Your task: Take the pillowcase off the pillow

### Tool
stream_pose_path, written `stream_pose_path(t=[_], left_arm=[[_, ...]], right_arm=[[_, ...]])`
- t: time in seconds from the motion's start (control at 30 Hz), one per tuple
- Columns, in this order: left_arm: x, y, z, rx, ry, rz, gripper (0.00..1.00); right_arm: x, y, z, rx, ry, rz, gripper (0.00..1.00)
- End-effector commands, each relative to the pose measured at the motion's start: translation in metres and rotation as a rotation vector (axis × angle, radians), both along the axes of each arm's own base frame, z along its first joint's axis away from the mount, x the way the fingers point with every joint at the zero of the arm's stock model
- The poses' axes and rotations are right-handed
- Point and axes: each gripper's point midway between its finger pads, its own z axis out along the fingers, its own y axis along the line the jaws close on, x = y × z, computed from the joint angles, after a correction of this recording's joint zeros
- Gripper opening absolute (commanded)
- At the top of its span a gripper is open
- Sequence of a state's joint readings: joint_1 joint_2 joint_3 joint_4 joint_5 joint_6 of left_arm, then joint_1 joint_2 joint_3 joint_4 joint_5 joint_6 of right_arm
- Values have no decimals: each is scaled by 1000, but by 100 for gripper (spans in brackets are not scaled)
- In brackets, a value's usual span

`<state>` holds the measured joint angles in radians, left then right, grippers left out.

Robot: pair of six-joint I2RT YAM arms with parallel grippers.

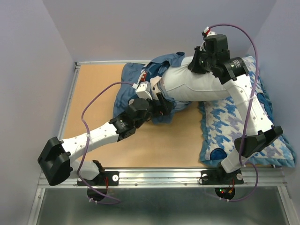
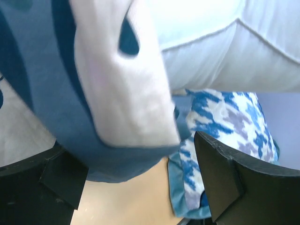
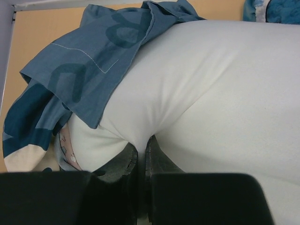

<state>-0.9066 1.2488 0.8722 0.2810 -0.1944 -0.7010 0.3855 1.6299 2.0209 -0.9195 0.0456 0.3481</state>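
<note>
The white pillow [image 1: 197, 84] is held up over the back of the table, its left end still inside the slate-blue pillowcase [image 1: 129, 91]. My right gripper [image 1: 193, 63] is shut, pinching a fold of the pillow's white cloth [image 3: 142, 140] at its back edge. The pillowcase [image 3: 79, 70] is bunched back off most of the pillow [image 3: 225, 93]. My left gripper [image 1: 161, 105] sits at the near edge of the pillowcase. In the left wrist view its fingers [image 2: 229, 183] stand wide apart, and a hanging fold of pillowcase [image 2: 51, 93] with a pale patch droops just above the gap, below the pillow [image 2: 225, 47].
A blue-and-white houndstooth pillow [image 1: 243, 126] lies on the right side of the table under my right arm and also shows in the left wrist view [image 2: 225, 117]. Bare wooden tabletop [image 1: 93, 89] is on the left. Grey walls enclose the back and sides.
</note>
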Motion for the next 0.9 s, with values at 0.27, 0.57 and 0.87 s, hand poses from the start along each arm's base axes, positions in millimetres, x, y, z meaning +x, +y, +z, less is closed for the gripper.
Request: stream_pose_path(t=[0.27,0.57,0.87], left_arm=[[63,-7,15,77,-13,328,51],[9,108,154,93,-122,509,0],[35,112,244,235,-227,395,0]], right_arm=[[-8,23,79,99,-245,20,1],[-2,10,74,42,-250,-36,1],[28,26,-35,-77,-11,-25,1]])
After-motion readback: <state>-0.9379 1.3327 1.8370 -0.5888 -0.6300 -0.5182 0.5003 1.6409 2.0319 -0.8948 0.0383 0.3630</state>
